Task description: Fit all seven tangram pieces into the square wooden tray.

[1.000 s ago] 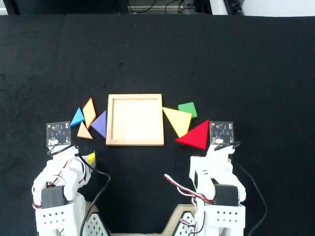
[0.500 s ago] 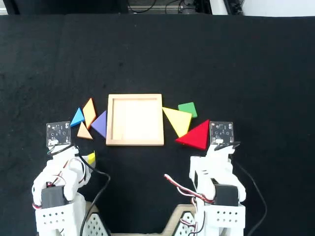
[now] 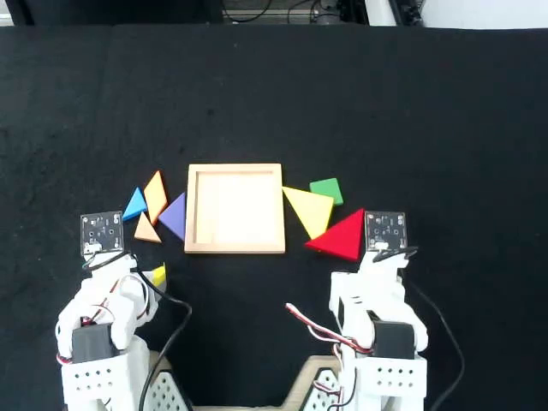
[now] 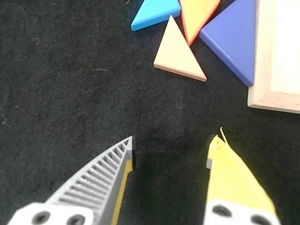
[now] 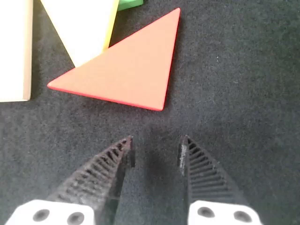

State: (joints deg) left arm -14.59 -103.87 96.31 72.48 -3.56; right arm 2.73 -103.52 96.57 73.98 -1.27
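Note:
The square wooden tray (image 3: pixel 191 205) lies mid-table with nothing in it. Left of it sit a blue triangle (image 3: pixel 134 205), an orange parallelogram (image 3: pixel 155 195), a tan triangle (image 3: pixel 145 229) and a purple triangle (image 3: pixel 175 217). Right of it lie a yellow triangle (image 3: pixel 310 209), a green square (image 3: pixel 326 190) and a red triangle (image 3: pixel 341 235). My left gripper (image 4: pixel 171 143) is open over bare cloth, short of the tan triangle (image 4: pixel 177 54) and purple triangle (image 4: pixel 234 40). My right gripper (image 5: pixel 156 144) is open just short of the red triangle (image 5: pixel 129 68).
Black cloth covers the whole table. Both arm bases (image 3: pixel 98 347) (image 3: pixel 377 334) stand at the near edge, with cables between them. The tray's corner (image 4: pixel 276 96) shows in the left wrist view and its edge (image 5: pixel 14 51) in the right wrist view.

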